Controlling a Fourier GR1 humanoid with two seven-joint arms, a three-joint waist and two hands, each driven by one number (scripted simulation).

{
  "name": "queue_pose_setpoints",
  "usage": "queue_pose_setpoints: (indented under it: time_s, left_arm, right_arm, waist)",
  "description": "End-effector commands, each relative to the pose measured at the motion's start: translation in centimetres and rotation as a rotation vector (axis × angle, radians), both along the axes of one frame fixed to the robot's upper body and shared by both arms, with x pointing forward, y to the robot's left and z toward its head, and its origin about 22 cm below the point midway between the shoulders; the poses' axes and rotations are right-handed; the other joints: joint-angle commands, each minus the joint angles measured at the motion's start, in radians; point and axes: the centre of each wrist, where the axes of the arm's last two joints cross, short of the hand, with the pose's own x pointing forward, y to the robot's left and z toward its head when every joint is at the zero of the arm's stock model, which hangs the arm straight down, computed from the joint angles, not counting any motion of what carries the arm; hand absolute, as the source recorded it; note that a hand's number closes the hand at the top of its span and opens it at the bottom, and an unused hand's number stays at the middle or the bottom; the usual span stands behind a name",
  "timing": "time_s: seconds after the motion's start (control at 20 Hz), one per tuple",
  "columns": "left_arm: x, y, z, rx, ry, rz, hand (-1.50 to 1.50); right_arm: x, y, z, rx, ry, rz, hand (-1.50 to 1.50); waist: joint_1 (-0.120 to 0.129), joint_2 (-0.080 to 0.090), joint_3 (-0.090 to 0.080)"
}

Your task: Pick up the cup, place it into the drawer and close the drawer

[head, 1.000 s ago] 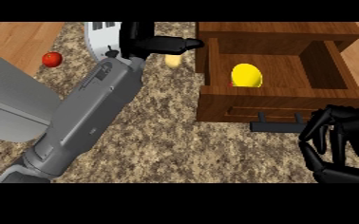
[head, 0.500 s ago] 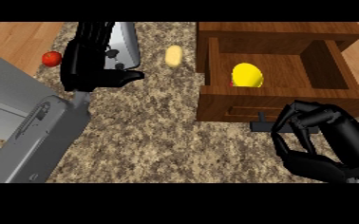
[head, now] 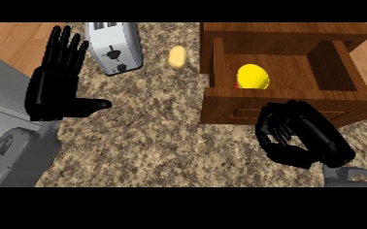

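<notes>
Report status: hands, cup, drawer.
Left hand open, resting at left. Right hand, fingers curled, at front of open drawer. Yellow cup inside it. Toaster apart, left of drawer.

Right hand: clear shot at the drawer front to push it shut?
Likely yes. The right hand, fingers curled, is at the drawer front with nothing between them, and the yellow cup sits inside the drawer.
</notes>
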Motion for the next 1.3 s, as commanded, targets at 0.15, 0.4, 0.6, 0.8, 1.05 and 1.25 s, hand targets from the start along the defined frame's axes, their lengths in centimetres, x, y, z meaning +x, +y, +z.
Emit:
queue_pose_setpoints:
  time_s: [0.15, 0.4, 0.6, 0.8, 1.05, 1.25]
  left_arm:
    - [-3.6, 4.6, -1.2, 0.009, -0.011, 0.005, -1.5]
    - [-3.7, 5.2, -3.6, -0.011, -0.003, 0.012, -1.5]
    - [-5.4, 5.4, -3.4, -0.027, -0.007, 0.037, -1.5]
    - [-4.9, 8.5, -5.0, -0.026, 0.012, 0.007, -1.5]
    - [-5.4, 9.8, -3.5, -0.017, -0.009, -0.002, -1.5]
    - [-5.6, 8.9, -5.5, -0.034, -0.014, -0.007, -1.5]
  right_arm:
    - [3.2, 1.7, -5.9, -0.136, 0.002, -0.005, -1.5]
    - [6.9, 3.0, -7.2, -0.219, 0.029, -0.025, -1.5]
    - [8.2, 1.2, -9.4, -0.242, 0.075, -0.022, -1.5]
    - [10.8, 3.5, -9.8, -0.241, 0.085, -0.034, -1.5]
    - [13.4, 2.3, -10.6, -0.181, 0.116, -0.027, -1.5]
    - [15.4, 0.5, -9.6, -0.17, 0.155, -0.02, -1.5]
  waist:
    - [-0.006, 0.003, 0.0]
    - [-0.014, 0.004, 0.0]
    - [-0.016, 0.003, 0.0]
    - [-0.017, 0.005, 0.0]
    - [-0.004, 0.008, 0.001]
    - [0.0, 0.011, 0.001]
